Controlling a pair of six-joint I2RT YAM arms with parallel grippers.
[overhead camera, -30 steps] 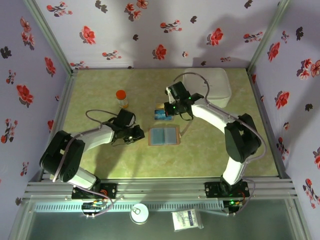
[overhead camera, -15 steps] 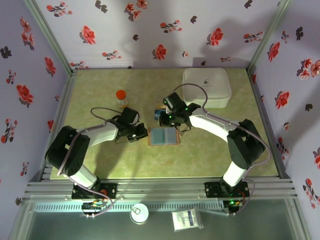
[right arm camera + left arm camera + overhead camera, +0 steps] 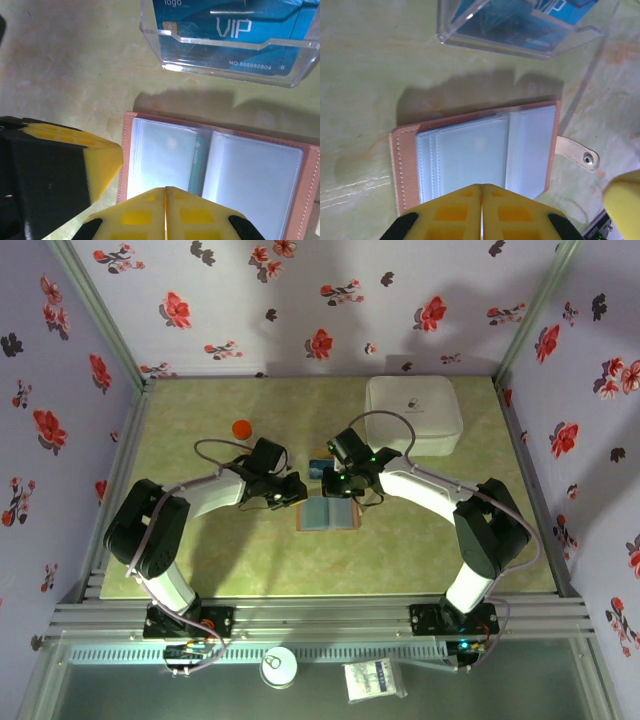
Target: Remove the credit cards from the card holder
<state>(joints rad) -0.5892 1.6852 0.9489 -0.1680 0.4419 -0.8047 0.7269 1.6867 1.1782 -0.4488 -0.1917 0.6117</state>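
Note:
The card holder lies open on the table, a tan rim around two grey-blue panels. A teal credit card's edge shows at the inner side of one sleeve. Blue cards stand in a clear stand just beyond the holder. My left gripper is shut with nothing in it, its tips over the holder's near edge in its wrist view. My right gripper is also shut and empty, over the same panel. In the top view the left gripper and the right gripper meet at the holder's far side.
A big white rounded box sits at the back right. An orange-capped bottle stands behind the left arm. The clear stand is right behind both grippers. The holder's snap tab sticks out on one side.
The left arm has swung right, up to the holder's left far corner. The right gripper has come from the clear stand toward the holder. Both stay shut.

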